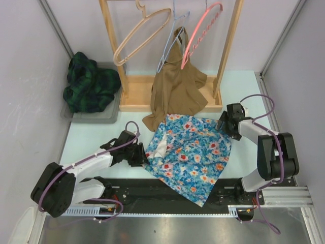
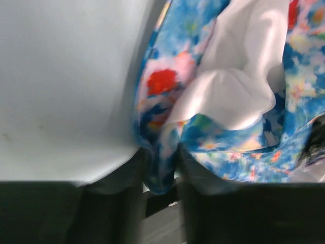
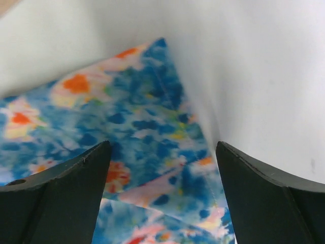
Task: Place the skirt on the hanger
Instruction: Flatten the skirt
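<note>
The blue floral skirt (image 1: pixel 190 152) lies spread on the table between both arms, its white lining (image 2: pixel 238 76) showing at the left edge. My left gripper (image 1: pixel 143 155) is at that left edge, and in the left wrist view a fold of the skirt (image 2: pixel 162 152) is pinched between its closed-in fingers (image 2: pixel 161 173). My right gripper (image 1: pixel 222 124) hovers open over the skirt's right corner (image 3: pixel 147 127), its fingers (image 3: pixel 66 188) apart on either side of the cloth. An empty beige hanger (image 1: pixel 139 35) and an empty pink hanger (image 1: pixel 200 33) hang on the rack.
A wooden rack (image 1: pixel 226 51) stands at the back. A brown garment (image 1: pixel 177 91) hangs from a pale blue hanger (image 1: pixel 170 43), its hem touching the skirt's top. A green plaid garment (image 1: pixel 89 84) is heaped in a grey tray (image 1: pixel 99 118) at the back left.
</note>
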Robot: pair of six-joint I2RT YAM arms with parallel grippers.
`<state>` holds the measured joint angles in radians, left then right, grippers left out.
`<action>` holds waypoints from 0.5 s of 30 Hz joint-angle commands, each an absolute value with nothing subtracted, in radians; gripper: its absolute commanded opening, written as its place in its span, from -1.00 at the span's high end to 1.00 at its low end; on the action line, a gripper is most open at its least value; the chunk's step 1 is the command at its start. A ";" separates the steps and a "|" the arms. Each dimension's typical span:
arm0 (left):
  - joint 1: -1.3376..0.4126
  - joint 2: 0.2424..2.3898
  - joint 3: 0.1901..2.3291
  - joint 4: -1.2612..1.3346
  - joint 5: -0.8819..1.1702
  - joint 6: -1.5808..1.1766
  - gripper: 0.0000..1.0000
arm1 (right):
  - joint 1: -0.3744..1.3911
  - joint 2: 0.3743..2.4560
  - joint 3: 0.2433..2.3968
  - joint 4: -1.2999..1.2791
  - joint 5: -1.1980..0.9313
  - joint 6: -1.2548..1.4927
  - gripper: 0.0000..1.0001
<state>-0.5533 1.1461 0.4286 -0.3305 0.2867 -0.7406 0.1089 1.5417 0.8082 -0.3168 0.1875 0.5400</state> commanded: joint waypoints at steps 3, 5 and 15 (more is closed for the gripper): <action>-0.560 1.108 0.377 -0.382 0.327 -0.733 0.99 | 0.113 1.615 0.808 -0.213 0.011 0.522 -0.58; -0.563 1.074 0.370 -0.402 0.340 -0.738 1.00 | 0.117 1.631 0.813 -0.206 0.009 0.520 -0.32; -0.632 0.922 0.334 -0.417 0.417 -0.856 1.00 | 0.126 1.690 0.940 -0.216 -0.017 0.500 1.00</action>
<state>-0.5842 0.9806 0.3660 -0.4053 0.3542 -0.7811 0.1169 1.6588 0.8692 -0.1776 -0.0086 0.5182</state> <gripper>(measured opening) 0.022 0.013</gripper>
